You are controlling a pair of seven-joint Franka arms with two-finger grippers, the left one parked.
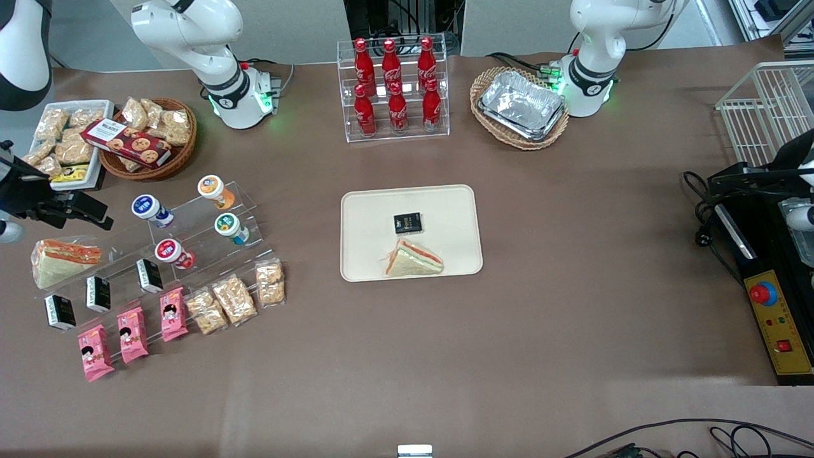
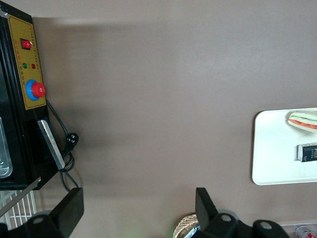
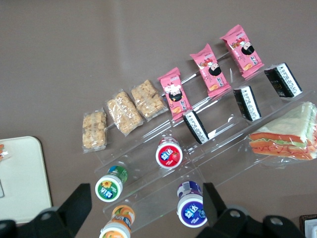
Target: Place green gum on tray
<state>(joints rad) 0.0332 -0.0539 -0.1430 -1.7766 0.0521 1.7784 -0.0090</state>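
I count four gum bottles: one green gum [image 1: 231, 228], three others; one tray [image 1: 455, 210]; three pink packets [image 1: 132, 334].

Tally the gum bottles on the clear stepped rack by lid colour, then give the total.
Green gum: 1
Orange-lidded bottle: 1
Blue-lidded bottle: 1
Red-lidded bottle: 1
Total: 4
All four stand on the rack, none on the tray. The tool hangs open at the working arm's end, holding nothing.
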